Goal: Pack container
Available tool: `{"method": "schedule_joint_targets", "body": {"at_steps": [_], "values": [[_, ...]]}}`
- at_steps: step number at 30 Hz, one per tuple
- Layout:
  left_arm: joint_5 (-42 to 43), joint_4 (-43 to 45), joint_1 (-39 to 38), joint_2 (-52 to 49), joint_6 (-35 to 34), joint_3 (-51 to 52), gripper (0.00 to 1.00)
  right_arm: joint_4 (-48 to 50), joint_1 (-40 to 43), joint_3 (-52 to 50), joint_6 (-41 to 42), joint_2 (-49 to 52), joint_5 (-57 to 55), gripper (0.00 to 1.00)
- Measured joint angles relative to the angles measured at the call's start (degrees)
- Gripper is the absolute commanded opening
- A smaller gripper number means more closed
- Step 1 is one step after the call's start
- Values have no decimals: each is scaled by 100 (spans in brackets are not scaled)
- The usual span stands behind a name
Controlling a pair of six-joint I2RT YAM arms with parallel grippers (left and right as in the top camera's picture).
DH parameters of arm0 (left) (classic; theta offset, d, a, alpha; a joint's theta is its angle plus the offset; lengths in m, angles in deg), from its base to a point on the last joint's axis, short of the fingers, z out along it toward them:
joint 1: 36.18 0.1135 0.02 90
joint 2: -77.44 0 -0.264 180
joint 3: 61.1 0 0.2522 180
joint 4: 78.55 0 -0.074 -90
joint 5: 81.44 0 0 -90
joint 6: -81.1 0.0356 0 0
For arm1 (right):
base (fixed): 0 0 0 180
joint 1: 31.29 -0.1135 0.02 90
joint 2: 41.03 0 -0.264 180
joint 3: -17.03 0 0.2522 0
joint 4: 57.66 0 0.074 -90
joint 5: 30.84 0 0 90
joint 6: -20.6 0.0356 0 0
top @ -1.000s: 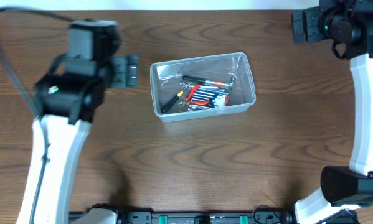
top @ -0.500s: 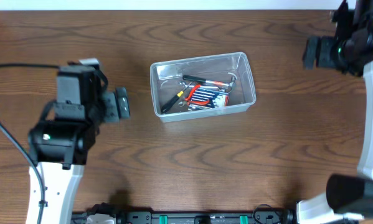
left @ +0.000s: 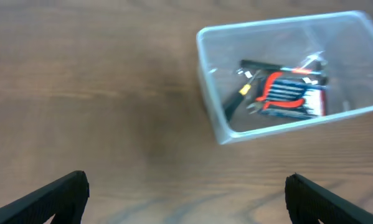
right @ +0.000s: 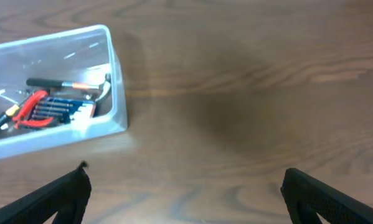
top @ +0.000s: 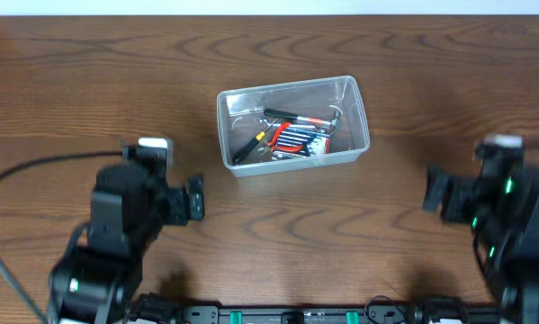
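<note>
The clear container (top: 233,162) stands on the wooden table a little behind its middle, also visible as the container (left: 211,93) in the left wrist view and the container (right: 114,81) in the right wrist view. Inside lie hand tools (top: 291,135): red-handled pliers, a dark bit set, a small hammer and a screwdriver. My left gripper (top: 195,199) is open at the front left, well clear of the bin, with nothing between its fingers (left: 55,196). Over at the front right, my right gripper (top: 429,191) is open and empty as well, fingers (right: 61,193) wide apart.
Bare brown wood (top: 287,225) lies between the two arms and in front of the container. A black cable (top: 8,180) loops at the left edge. The table's back edge (top: 269,13) runs along the top.
Both arms have drawn back from the far side of the table toward the front edge, the left to the front left, the right to the front right. The container stayed put.
</note>
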Motion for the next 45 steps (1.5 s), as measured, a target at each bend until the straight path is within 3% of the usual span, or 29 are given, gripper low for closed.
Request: {"method": "schedule_joint_targets", "body": {"at_steps": [8,36,45], "values": [[-9,262,-166,693,-4,686,98,138,-31,-964,33,-1143,-48,99],[-24,225,-166,632,-4,686,99,-603,-31,-977,28,-1193,-59,99],[-26,219,-166,625,-4,686,98,-468,-269,-1333,26,-2887,9,99]]}}
